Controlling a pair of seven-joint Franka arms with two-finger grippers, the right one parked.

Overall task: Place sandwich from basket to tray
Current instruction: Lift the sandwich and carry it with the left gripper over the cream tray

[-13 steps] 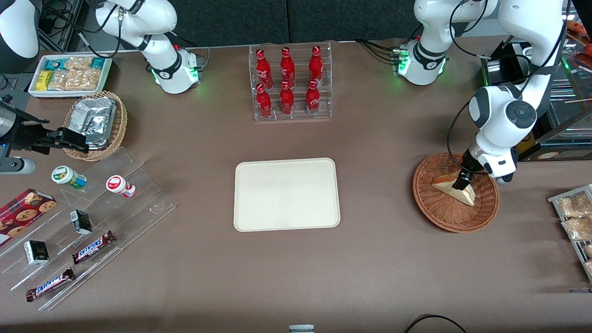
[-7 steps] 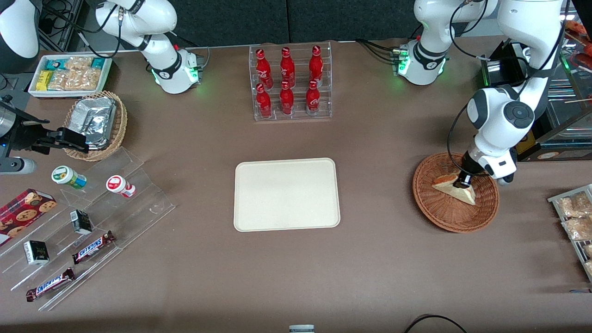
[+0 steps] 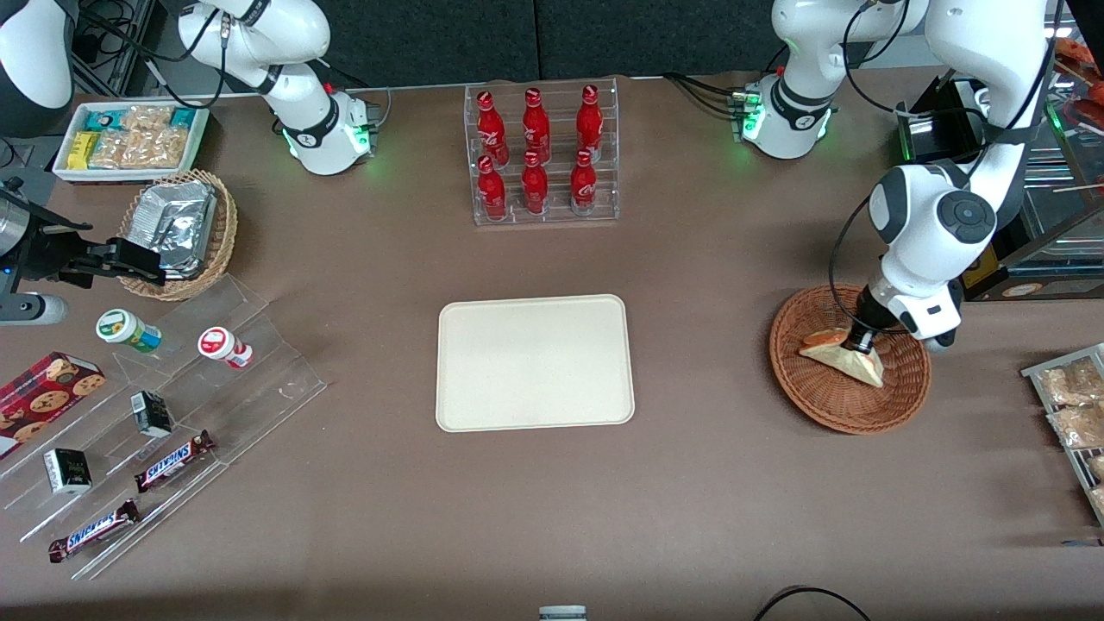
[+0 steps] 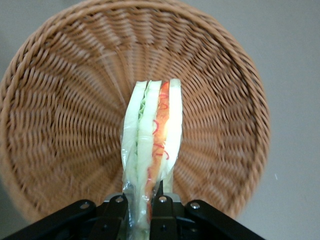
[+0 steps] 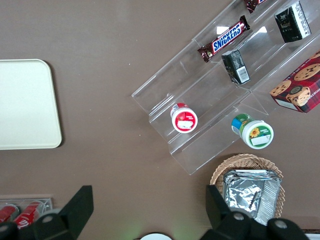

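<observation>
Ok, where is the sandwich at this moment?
The sandwich is over the basket, toward the working arm's end of the table, pinched at one end by the gripper. The tray at mid-table holds nothing.

We see the gripper (image 3: 861,345) at about the same height as a second ago — but it has now closed on the sandwich. The sandwich (image 3: 841,354) has hardly moved: it is in about the same spot as earlier, its pale point still reaching toward the nearer rim. The wrist view shows the sandwich (image 4: 152,145) pinched between the fingers (image 4: 161,220) above the basket (image 4: 60,115) floor — whether it touches the weave we cannot tell.
</observation>
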